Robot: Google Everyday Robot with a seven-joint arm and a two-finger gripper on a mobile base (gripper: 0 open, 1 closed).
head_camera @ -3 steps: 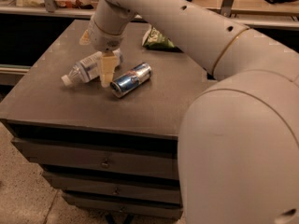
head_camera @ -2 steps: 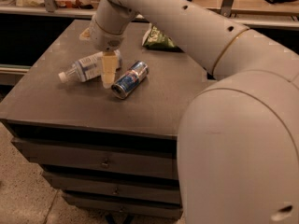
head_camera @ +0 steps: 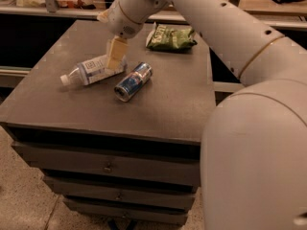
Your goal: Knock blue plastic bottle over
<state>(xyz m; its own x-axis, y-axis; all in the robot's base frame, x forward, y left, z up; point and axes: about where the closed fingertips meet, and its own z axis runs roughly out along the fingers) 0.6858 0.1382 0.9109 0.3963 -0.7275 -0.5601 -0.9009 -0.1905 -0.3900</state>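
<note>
The blue plastic bottle (head_camera: 90,70) lies on its side on the dark table (head_camera: 158,104), with its white cap pointing left. It is clear, with a white-and-blue label. My gripper (head_camera: 114,57) hangs from the arm that comes in from the upper right. It sits at the bottle's right end, over its base, and partly hides that end.
A blue-and-silver drink can (head_camera: 133,82) lies on its side just right of the bottle, close to the gripper. A green snack bag (head_camera: 170,37) lies at the back of the table. The table has drawers (head_camera: 108,166) below, and a shelf runs along behind it.
The gripper now sits a little higher over the bottle's base. The bottle and can lie much as before.
</note>
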